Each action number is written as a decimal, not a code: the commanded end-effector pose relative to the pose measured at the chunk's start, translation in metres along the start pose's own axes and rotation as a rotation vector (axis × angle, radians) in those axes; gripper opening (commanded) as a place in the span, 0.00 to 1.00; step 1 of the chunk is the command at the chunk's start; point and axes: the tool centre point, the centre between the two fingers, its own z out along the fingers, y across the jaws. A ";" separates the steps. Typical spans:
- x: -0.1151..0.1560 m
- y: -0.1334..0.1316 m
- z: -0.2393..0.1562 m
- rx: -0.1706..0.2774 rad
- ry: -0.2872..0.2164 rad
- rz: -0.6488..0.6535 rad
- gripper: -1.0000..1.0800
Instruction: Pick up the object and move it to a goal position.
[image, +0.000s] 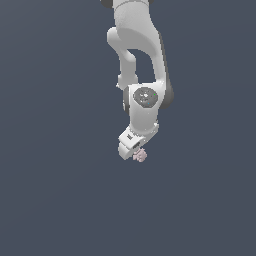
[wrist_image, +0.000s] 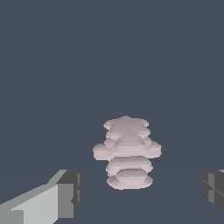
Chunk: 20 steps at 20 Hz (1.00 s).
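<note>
The object (wrist_image: 127, 151) is a small lumpy pale pink-grey clump lying on the dark blue-grey floor. In the wrist view it sits between my two fingers, one finger (wrist_image: 65, 194) on one side and the other (wrist_image: 213, 190) on the far side, with clear gaps to both. My gripper (wrist_image: 140, 192) is open and holds nothing. In the exterior view the white arm reaches down from the top, and the gripper (image: 134, 152) hangs right over the object (image: 141, 155), which peeks out at the gripper's lower edge on the exterior view's right.
Plain dark blue-grey floor (image: 60, 190) all around. The white arm (image: 137, 55) comes down from the top middle of the exterior view.
</note>
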 end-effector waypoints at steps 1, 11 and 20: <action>0.001 -0.002 0.003 0.000 0.001 -0.029 0.96; 0.002 -0.003 0.011 0.001 0.002 -0.045 0.96; 0.002 -0.004 0.051 0.001 0.002 -0.050 0.96</action>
